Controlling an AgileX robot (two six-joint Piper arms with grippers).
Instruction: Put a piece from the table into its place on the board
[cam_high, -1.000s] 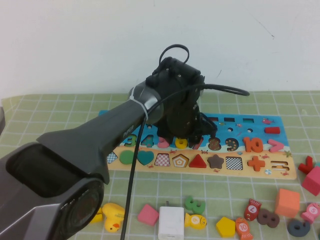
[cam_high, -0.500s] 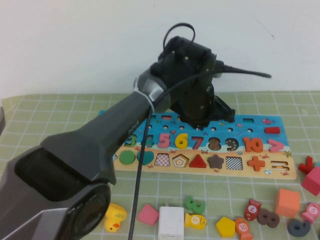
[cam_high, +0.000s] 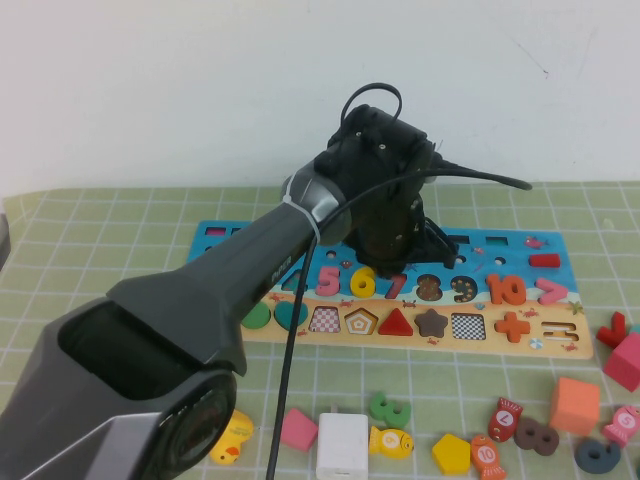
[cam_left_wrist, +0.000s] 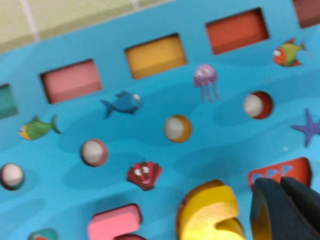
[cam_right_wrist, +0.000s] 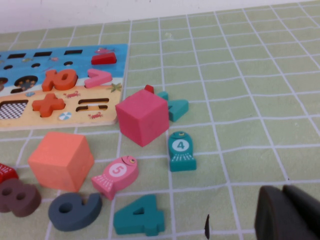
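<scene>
The yellow numeral 6 (cam_high: 362, 283) lies in the digit row of the board (cam_high: 500, 245), between the 5 and the 7. The board rests on the green gridded table (cam_high: 120, 230). My left gripper (cam_high: 396, 262) hangs over the board just right of the 6 and is mostly hidden under its own wrist. In the left wrist view its dark fingers (cam_left_wrist: 282, 205) sit pressed together, empty, right beside the 6 (cam_left_wrist: 210, 215) on the blue board (cam_left_wrist: 150, 130). My right gripper (cam_right_wrist: 287, 212) is shut and empty, well above the table (cam_right_wrist: 240, 75), out of the high view.
Loose pieces lie along the front: yellow duck (cam_high: 235, 432), pink square (cam_high: 298, 428), white block (cam_high: 343, 443), green 3 (cam_high: 390, 408), orange cube (cam_high: 574, 403), pink cube (cam_high: 625, 360). Near the right gripper are a pink cube (cam_right_wrist: 142, 117), teal fish (cam_right_wrist: 181, 151) and teal 4 (cam_right_wrist: 139, 216).
The left arm lifted off the 6, swung right, then came lower again over the board. The 6 stays in its slot.
</scene>
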